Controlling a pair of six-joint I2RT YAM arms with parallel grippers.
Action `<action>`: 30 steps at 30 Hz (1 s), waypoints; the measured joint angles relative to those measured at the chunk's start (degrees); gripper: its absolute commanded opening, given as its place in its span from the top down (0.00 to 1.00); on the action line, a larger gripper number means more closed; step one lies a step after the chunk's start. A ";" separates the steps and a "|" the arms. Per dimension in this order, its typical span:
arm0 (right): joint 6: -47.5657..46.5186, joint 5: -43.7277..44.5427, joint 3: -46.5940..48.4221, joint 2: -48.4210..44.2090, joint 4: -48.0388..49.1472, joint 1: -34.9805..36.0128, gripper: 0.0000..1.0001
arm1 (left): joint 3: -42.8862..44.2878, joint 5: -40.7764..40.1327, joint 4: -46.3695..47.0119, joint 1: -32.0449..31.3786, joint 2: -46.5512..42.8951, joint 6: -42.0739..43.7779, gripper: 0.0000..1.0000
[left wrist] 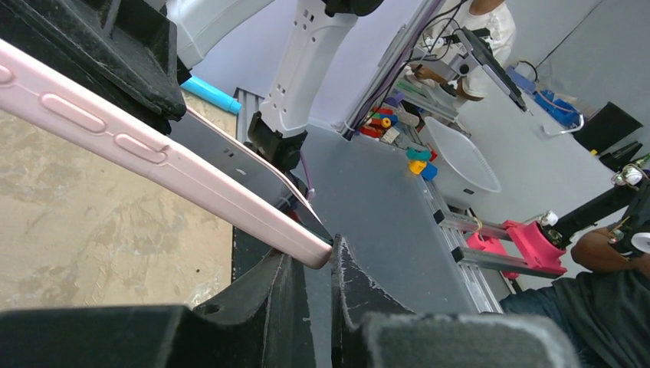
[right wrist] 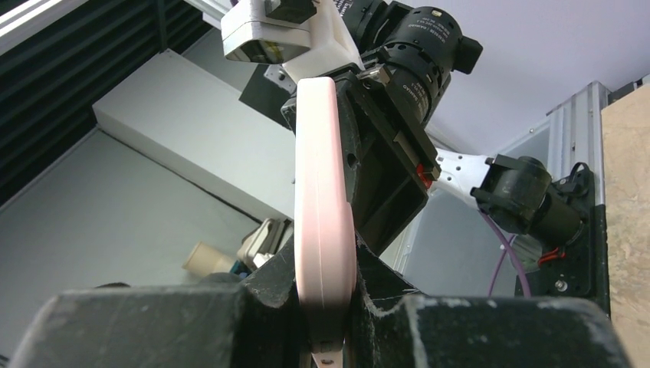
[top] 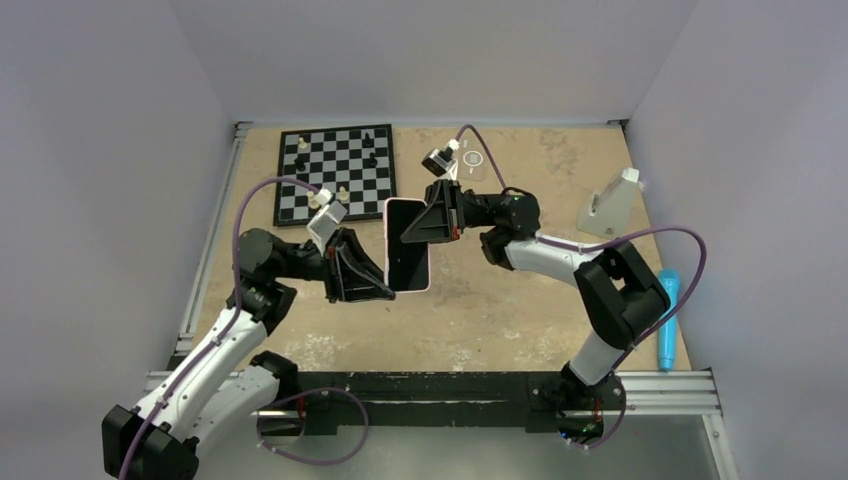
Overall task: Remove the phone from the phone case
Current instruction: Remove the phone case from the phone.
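The top view looks steeply down from high behind the near edge, taking in the whole desk (top: 500, 310). The left wrist view sits close behind the left tool (left wrist: 331, 261), facing the desk's near right corner and the room beyond. The right wrist view, equally close behind the right tool (right wrist: 328, 307), looks upward at the left tool. All three views share the phone (top: 407, 243).
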 measured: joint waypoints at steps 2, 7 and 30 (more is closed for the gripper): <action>-0.59 0.00 0.00 0.00 -0.07 0.02 1.00 | 0.52 -0.04 -3.08 -0.17 -0.11 2.71 1.00; -1.25 0.39 0.04 0.02 -0.11 0.37 1.00 | 2.47 0.68 -9.27 -0.33 0.00 8.00 1.00; -1.77 6.25 2.56 3.34 -1.62 2.29 1.00 | 13.29 -12.39 -47.82 -1.40 -0.46 22.45 1.00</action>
